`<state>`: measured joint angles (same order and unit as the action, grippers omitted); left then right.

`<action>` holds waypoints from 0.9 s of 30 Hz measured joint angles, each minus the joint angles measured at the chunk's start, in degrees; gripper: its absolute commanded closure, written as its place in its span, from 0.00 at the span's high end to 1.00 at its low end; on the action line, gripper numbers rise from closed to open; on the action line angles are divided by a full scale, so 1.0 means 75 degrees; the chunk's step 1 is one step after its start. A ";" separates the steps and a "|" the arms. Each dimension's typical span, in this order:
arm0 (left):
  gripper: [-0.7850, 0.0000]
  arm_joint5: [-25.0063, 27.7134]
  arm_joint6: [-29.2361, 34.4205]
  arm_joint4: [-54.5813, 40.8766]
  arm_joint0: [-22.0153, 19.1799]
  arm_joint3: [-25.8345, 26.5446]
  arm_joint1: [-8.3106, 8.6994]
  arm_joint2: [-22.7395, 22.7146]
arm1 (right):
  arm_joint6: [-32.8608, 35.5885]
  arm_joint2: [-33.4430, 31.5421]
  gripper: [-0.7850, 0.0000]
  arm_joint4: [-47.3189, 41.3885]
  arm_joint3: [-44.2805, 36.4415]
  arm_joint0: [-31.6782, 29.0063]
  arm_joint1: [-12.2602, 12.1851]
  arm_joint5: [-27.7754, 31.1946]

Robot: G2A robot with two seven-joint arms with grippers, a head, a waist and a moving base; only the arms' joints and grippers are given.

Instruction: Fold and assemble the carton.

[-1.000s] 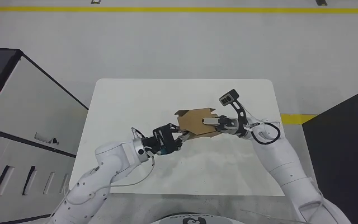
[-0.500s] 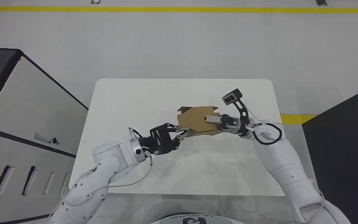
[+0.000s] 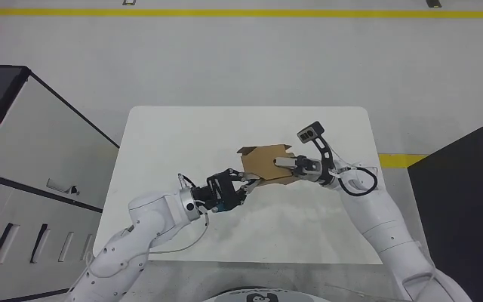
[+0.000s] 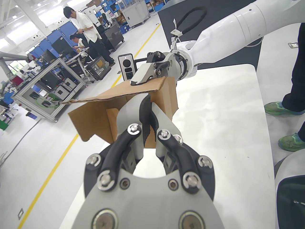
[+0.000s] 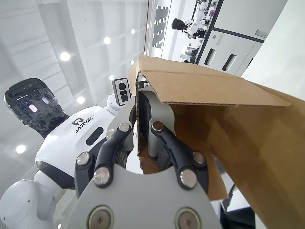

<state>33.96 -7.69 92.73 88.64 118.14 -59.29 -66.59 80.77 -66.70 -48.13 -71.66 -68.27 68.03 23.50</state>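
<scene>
A brown cardboard carton [image 3: 266, 164], partly opened with loose flaps, is held above the middle of the white table [image 3: 166, 143] between both arms. My left gripper [image 3: 243, 181] is shut on nothing at the carton's near-left corner; the left wrist view shows its fingers [image 4: 133, 117] closed with no cardboard between them. My right gripper [image 3: 281, 162] is shut on the carton's right panel, with the cardboard wall [image 5: 214, 110] clamped edge-on between its fingers [image 5: 157, 117]. The right gripper [image 4: 140, 78] is also seen gripping the top flap from the far side.
The table's right edge borders a dark cabinet [image 3: 445, 189]. A grey cabinet [image 3: 38, 143] stands off the table's left side. A person's legs and green shoes [image 4: 281, 107] are beside the table in the left wrist view.
The carton and both grippers shifted only very slightly, staying at about the same height. Both grippers stayed shut.
</scene>
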 measured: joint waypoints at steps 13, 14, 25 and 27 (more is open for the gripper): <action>0.00 -0.0280 -0.0007 -0.0173 0.0117 0.0027 0.0050 -0.0542 | 0.0037 -0.0135 0.00 -0.0006 0.0051 -0.0053 -0.0026 -0.0037; 0.00 -0.0312 -0.0008 -0.0180 0.0120 0.0029 0.0052 -0.0576 | 0.0040 -0.0140 0.00 -0.0002 0.0048 -0.0059 -0.0028 -0.0042; 0.00 -0.1219 0.0080 -0.0247 0.0192 0.0030 0.0024 -0.0906 | 0.0157 -0.0255 0.00 0.0057 -0.0161 -0.0124 -0.0069 -0.0157; 0.00 -0.1405 0.0113 -0.0400 0.0188 -0.0034 0.0005 -0.0922 | 0.0218 -0.0249 0.00 0.0080 -0.0220 -0.0134 -0.0075 -0.0218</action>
<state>23.42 -6.84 89.74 90.04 117.89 -59.25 -73.50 82.41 -68.57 -47.54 -73.31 -69.28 67.47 21.87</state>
